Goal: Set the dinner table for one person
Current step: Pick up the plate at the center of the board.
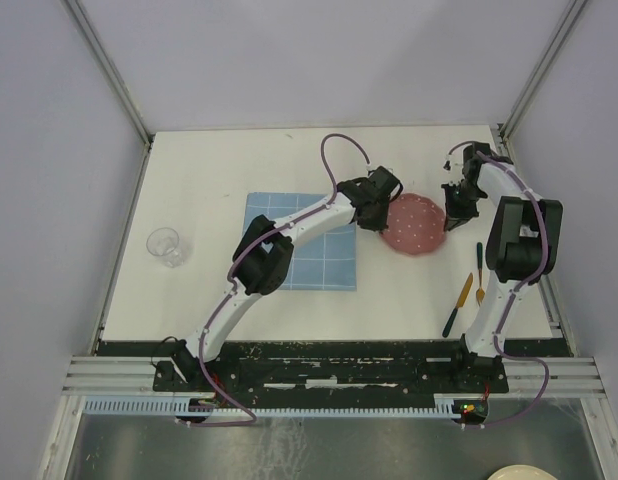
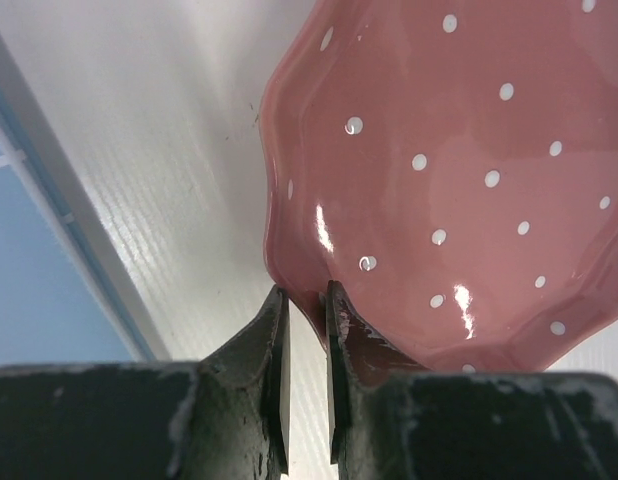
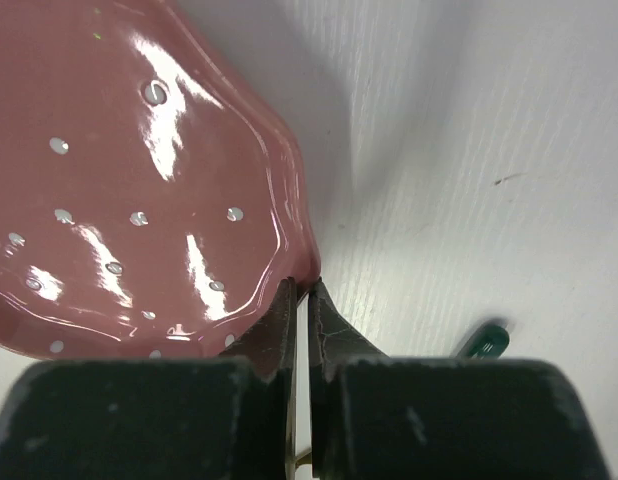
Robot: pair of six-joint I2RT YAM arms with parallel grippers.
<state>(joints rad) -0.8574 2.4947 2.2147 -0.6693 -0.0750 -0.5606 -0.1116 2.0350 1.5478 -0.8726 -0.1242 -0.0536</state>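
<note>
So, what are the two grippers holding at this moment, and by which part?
Both hold the pink dotted plate by its rim: the left gripper pinches its left edge, and the right gripper pinches its right edge.

1. Overhead view: bright, flat, diffuse light from above. White counter [image 1: 219, 160] near clipping, only faint soft shadows under the arms [image 1: 304, 225].
2. Clear glass [image 1: 164, 245] low contrast against the counter.
3. Left wrist view: glossy plate [image 2: 459, 170], small white glare streaks, soft shadow beside its rim. Left tool [image 2: 305, 292] dark, near body soft.
4. Right wrist view: longer glare streaks on plate, broad grey shadow to its right. Right tool [image 3: 300, 285] underexposed, detail lost.
</note>
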